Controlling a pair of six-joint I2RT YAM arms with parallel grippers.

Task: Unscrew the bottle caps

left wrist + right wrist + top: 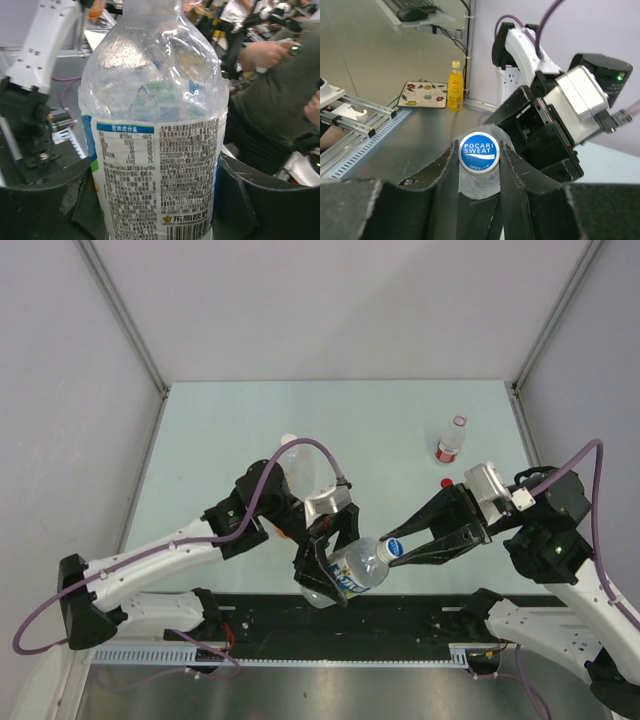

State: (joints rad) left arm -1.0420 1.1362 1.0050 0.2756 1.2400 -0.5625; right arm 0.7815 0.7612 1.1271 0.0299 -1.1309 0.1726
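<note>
From above, we count three bottles. The left hand (325,562) grips one of them, the blue-label bottle (352,575). It holds the bottle on its side over the near edge of the counter (400,410). The right hand (397,550) is opening around its blue cap (392,549). One big bottle (303,468) stands behind the left arm, partly hidden. One small red-label bottle (452,443) stands close to the counter's right edge, and one red cap (446,482) lies near it. The widest room for moving is at the far side, by the back wall.

In the left wrist view, the blue-label bottle fills the middle. Two dark fingers (40,200) press its sides.

In the right wrist view, the one blue cap sits between two dark fingers (517,175). Far behind, one yellow bottle (454,86) stands beside a flowered mat (424,94).
</note>
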